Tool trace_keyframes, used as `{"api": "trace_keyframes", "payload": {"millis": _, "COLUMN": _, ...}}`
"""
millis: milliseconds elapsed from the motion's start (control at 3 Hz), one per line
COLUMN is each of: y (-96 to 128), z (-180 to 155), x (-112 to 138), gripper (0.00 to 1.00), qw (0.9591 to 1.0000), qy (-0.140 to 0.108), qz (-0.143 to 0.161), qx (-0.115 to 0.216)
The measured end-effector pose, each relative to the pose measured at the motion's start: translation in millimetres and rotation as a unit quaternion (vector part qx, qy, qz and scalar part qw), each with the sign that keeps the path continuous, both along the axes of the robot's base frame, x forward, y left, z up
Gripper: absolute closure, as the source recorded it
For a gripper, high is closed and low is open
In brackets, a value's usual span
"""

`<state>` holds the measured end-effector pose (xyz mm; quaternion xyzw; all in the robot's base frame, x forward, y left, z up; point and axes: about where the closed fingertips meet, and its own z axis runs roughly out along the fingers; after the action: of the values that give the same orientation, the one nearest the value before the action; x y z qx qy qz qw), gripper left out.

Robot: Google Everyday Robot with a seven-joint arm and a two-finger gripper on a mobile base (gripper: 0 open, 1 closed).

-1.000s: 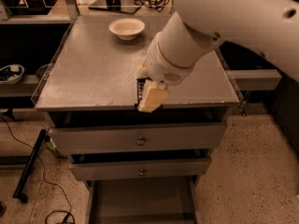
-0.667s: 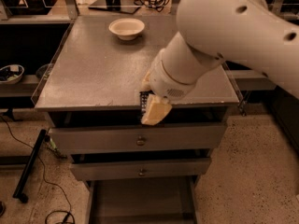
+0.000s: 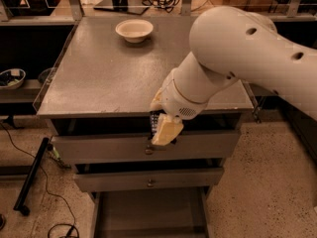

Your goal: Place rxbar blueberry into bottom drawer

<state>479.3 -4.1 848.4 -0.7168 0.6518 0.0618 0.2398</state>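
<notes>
The rxbar blueberry (image 3: 154, 121) shows as a dark strip held upright in my gripper (image 3: 159, 130), which is shut on it. One cream finger (image 3: 167, 131) covers most of the bar. The gripper hangs just past the front edge of the cabinet top (image 3: 104, 73), in front of the top drawer's face (image 3: 94, 150). The bottom drawer (image 3: 148, 213) is pulled out below, its flat grey floor showing directly under the gripper. My white arm reaches in from the right.
A white bowl (image 3: 134, 30) sits at the back of the cabinet top. The middle drawer (image 3: 114, 180) stands slightly out, with a brass knob (image 3: 151, 183). Cables and a black bar (image 3: 30, 176) lie on the floor at the left.
The gripper with the bar has moved forward and down, from over the cabinet top's front edge to in front of the top drawer's face.
</notes>
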Motion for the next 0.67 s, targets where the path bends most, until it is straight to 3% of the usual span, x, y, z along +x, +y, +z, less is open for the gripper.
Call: {"api": "trace_keyframes", "payload": {"millis": 667, "y": 2, "z": -23, "x": -19, "gripper": 1.00, "qw": 0.9998, "qy": 0.013, "qz": -0.006, "qx": 0.014}}
